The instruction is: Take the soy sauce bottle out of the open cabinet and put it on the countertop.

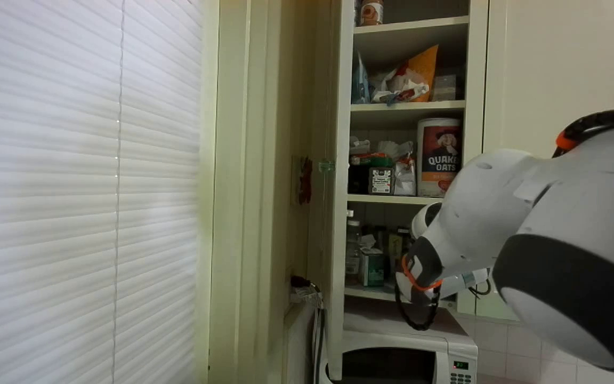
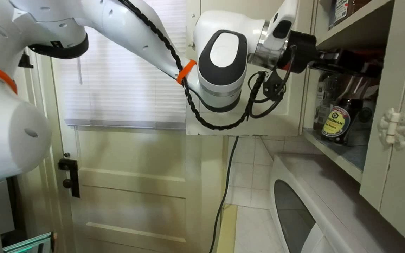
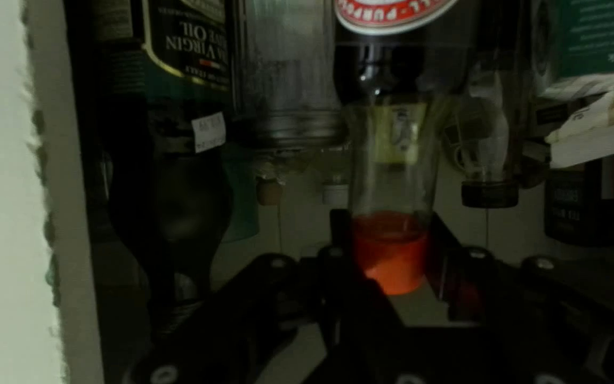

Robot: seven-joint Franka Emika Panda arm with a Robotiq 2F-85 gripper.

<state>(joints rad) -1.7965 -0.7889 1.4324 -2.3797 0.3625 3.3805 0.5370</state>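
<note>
Cream cabinet [image 1: 476, 80] hanging open over the microwave [image 2: 336, 203], soy sauce [image 2: 346, 110] inside by the bottom shelf [image 2: 353, 154], 3 o'clock in an exterior view, yellow label [image 2: 335, 122] showing. Wrist view has the end effector [image 3: 390, 240] clamped on the soy sauce's red cap [image 3: 392, 261]. Olive oil [image 3: 171, 176] at 9 o'clock there, green box [image 3: 600, 40] about 2.

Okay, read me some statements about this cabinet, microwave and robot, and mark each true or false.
The soy sauce bottle is inside the cabinet. True.
The gripper has its fingers on either side of the bottle's red cap. True.
The cabinet door is shut. False: the door stands open.
The oats canister is on a higher shelf than the bottle. True.
The microwave sits above the cabinet. False: the microwave is below it.
</note>
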